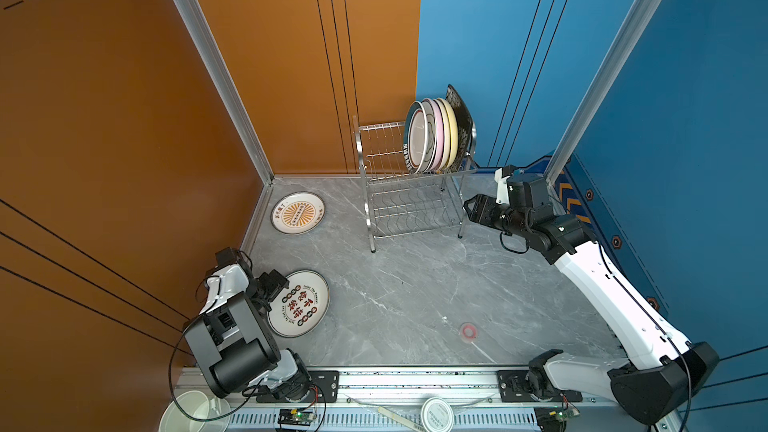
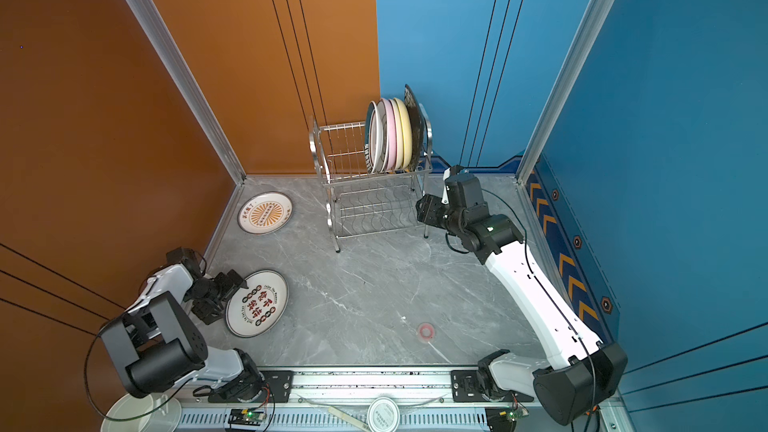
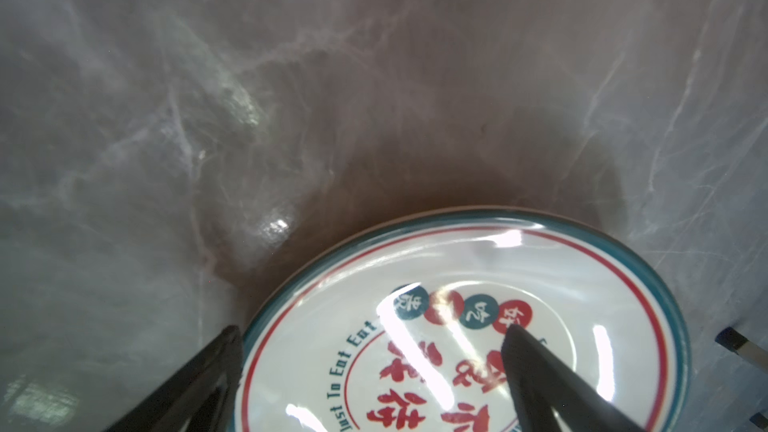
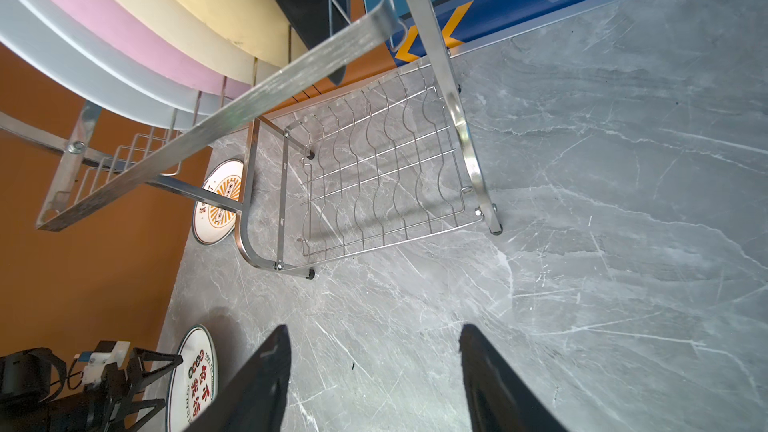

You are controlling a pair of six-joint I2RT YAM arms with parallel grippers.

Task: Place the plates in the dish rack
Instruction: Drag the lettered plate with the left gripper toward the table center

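The steel dish rack stands at the back, with several plates upright in the right end of its upper tier. Two printed plates lie flat on the table. One has an orange sunburst. The other has red characters. My left gripper is open and straddles that plate's left rim, one finger outside and one over its face. My right gripper hangs open and empty by the rack's right side.
A small red ring lies on the table near the front. A white jug and a round white lid sit below the front rail. Orange wall runs along the left, blue wall behind and to the right.
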